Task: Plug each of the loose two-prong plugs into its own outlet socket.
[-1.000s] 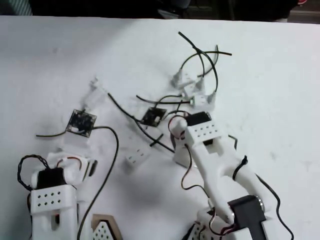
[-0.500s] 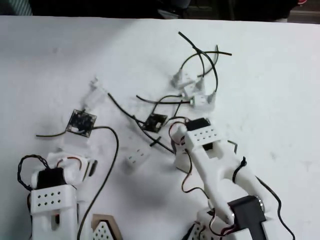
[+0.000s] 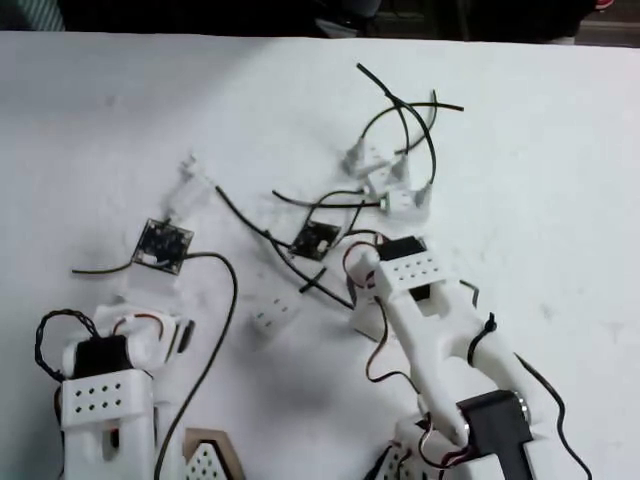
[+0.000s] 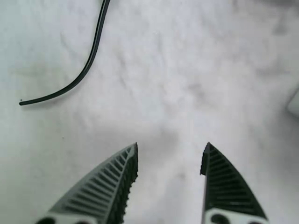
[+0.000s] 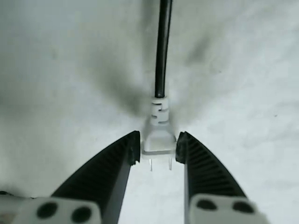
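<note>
A white two-prong plug (image 5: 159, 137) on a thick black cord (image 5: 162, 46) is held over the white worktop (image 5: 56, 70). The right arm's jaws are closed on the sides of its body, and its two thin metal prongs point back toward the wrist.

Seen from above, the white right arm (image 3: 440, 340) stretches from the near edge toward the middle of the worktop. Its wrist is just short of a tangle of black cords (image 3: 400, 120) on the far side. A small white outlet socket block (image 3: 272, 313) lies flat to the left of that wrist, near it but apart.

The right arm's wrist camera, a small square black circuit board (image 3: 315, 238), is held above the cords just beyond the wrist, to its far left. A second black board (image 3: 162, 245), well to the left, is the left arm's wrist camera. Three white outlet socket blocks with corded plugs in them sit in a row just on the far side of the wrist. Another loose white plug (image 3: 190, 182) lies far to the left of them.

At the near left corner sits the white left arm (image 3: 100, 395). The left arm's jaws stand wide apart, holding nothing, over bare worktop, and the loose end of a thin black cord (image 4: 70, 86) lies near them.
</note>
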`<action>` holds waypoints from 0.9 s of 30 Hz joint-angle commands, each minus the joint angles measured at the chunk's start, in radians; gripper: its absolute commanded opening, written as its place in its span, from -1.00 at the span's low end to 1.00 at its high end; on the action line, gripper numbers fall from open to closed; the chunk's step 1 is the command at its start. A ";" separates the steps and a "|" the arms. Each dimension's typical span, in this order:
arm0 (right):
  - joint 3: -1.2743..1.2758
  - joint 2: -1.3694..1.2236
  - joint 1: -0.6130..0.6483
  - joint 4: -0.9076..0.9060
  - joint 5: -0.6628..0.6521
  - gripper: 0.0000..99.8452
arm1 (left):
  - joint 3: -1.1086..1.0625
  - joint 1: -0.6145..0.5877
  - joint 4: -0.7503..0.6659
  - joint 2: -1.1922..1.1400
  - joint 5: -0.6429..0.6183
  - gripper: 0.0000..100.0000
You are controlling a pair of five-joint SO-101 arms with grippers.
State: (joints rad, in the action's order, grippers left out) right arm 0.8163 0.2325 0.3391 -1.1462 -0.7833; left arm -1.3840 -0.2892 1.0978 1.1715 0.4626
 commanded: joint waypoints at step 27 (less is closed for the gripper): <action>0.149 0.185 0.005 0.018 0.006 -0.73 | 0.005 0.001 -0.014 0.018 0.006 -0.55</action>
State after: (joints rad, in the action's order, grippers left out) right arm 0.9406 0.3890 0.3406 -1.1953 -0.7833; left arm -1.3840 -0.2892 1.0978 1.1715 0.4626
